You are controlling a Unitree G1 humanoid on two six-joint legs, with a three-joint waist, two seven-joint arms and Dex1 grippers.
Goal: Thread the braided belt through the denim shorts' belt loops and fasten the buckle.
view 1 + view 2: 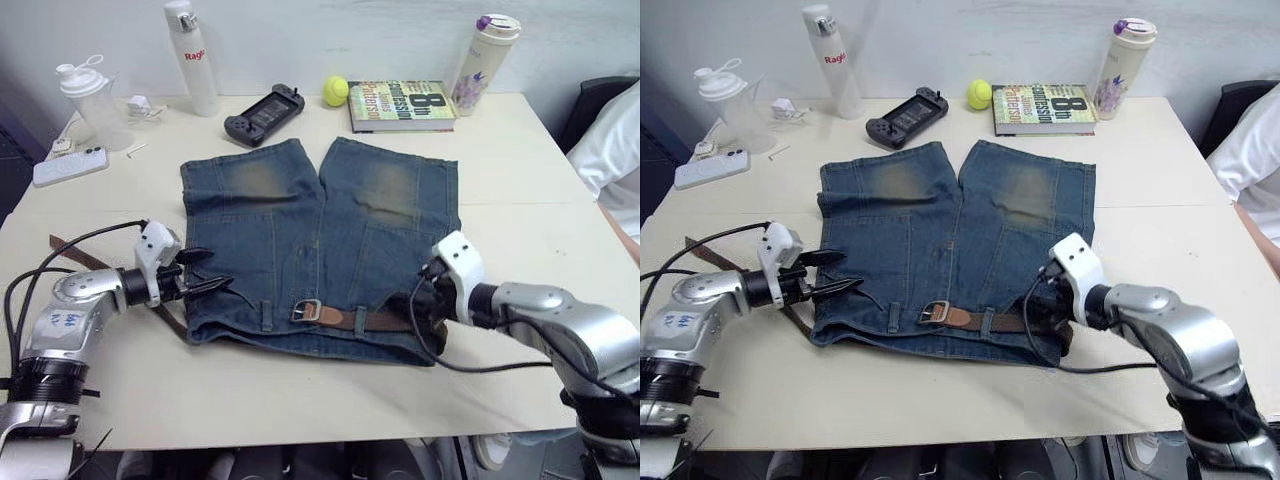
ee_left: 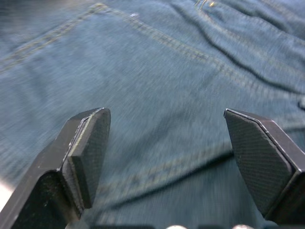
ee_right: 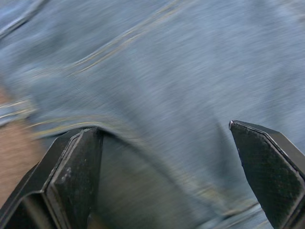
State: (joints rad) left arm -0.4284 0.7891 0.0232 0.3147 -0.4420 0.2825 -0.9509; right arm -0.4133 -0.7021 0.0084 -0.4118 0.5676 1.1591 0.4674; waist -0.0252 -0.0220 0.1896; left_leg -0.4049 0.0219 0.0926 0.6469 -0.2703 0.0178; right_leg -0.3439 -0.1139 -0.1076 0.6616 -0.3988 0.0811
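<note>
The denim shorts (image 1: 320,230) lie flat mid-table, waistband toward me. The braided belt (image 1: 375,320) runs along the right half of the waistband under a belt loop (image 1: 360,319), and its silver buckle (image 1: 305,311) rests near the middle. Another belt loop (image 1: 267,318) left of the buckle has no strap in it. The belt's other end (image 1: 72,251) trails on the table past the shorts' left edge. My left gripper (image 1: 207,273) is open over the left waistband corner, holding nothing. My right gripper (image 3: 164,138) is open over the denim at the right waistband end.
Along the back edge stand a shaker cup (image 1: 92,100), white bottle (image 1: 192,58), game controller (image 1: 264,113), tennis ball (image 1: 335,91), book (image 1: 400,105) and tumbler (image 1: 483,62). A phone (image 1: 70,166) lies at the far left. A person in white (image 1: 612,150) sits at the right.
</note>
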